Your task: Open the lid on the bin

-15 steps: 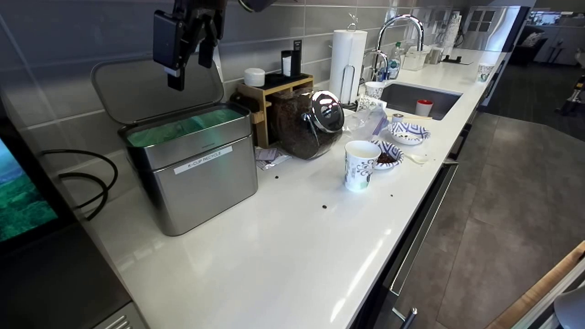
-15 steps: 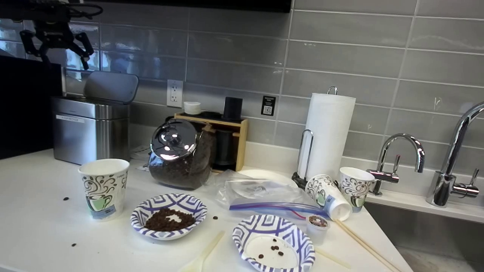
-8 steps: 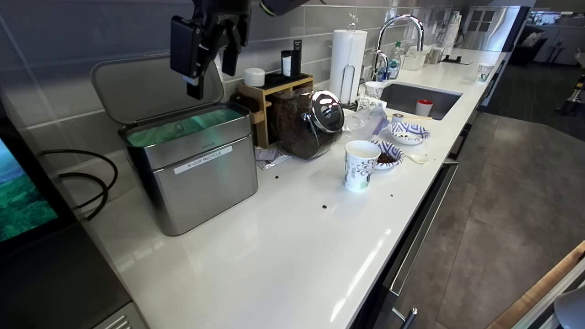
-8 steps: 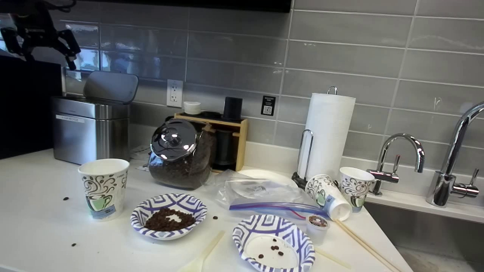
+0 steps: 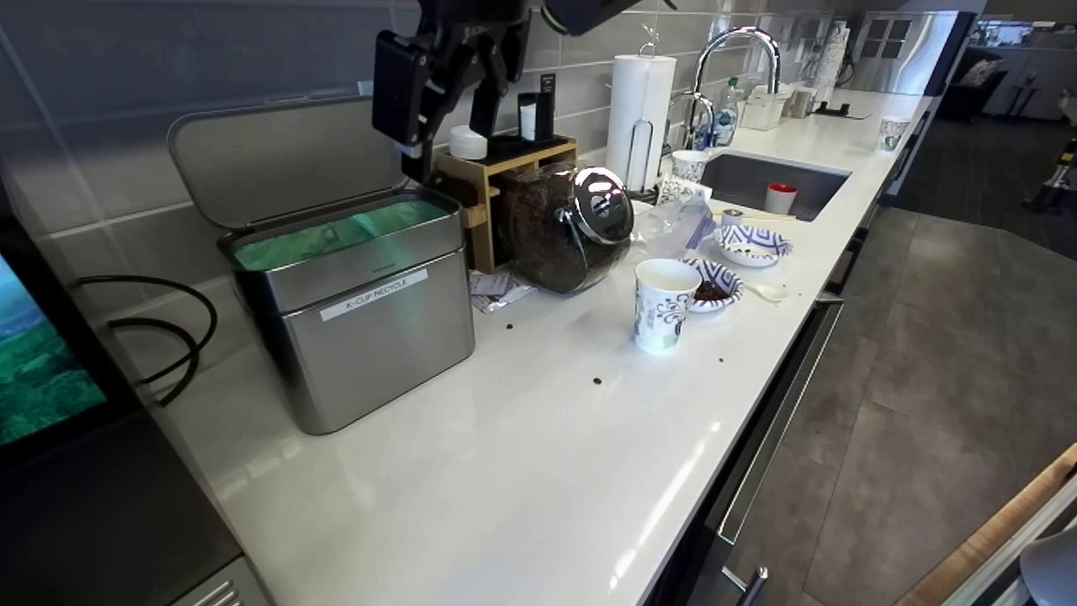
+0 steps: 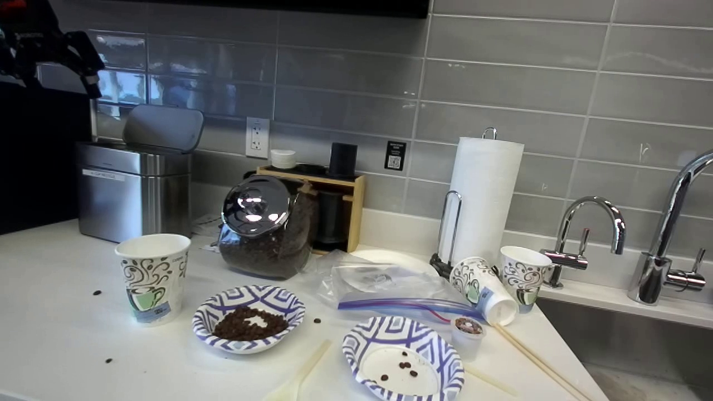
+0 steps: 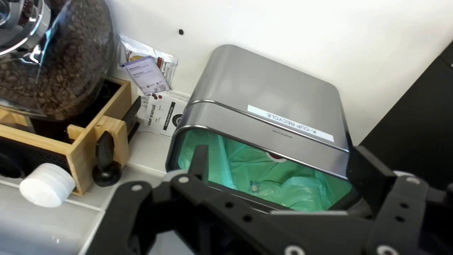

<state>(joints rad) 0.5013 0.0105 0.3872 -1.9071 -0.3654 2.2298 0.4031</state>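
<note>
The gripper (image 5: pixel 450 145) hangs at 1 o'clock from the centre of the stainless-steel bin (image 5: pixel 387 353) in an exterior view, the reference for all clock positions here; its fingers stand wide apart with nothing between them, and no contact is seen. The brushed-metal lid (image 5: pixel 282 160), at 11 o'clock, is raised and tilted back from the bin's rear edge, so the opening is judged achieved. Principal hazard: a backward or sideways swing of the gripper could catch the lid's edge and tip it forward, closing the bin; how firmly the hinge holds cannot be determined. In the wrist view the green liner (image 7: pixel 262 170) lies exposed beneath the fingers; a needless descent could snag it, and a blow to the rim could shove the bin. Just beside the bin at 2 o'clock, the wooden organizer (image 7: pixel 84 159) carries a white cylindrical item (image 5: pixel 468 143) that a low retreat could knock off. The coffee-bean jar (image 5: pixel 538 231), farther out at 2 o'clock, risks a strike from the same cause. The paper cup (image 5: pixel 660 307), at 3 o'clock, is well apart: low exposure.
</note>
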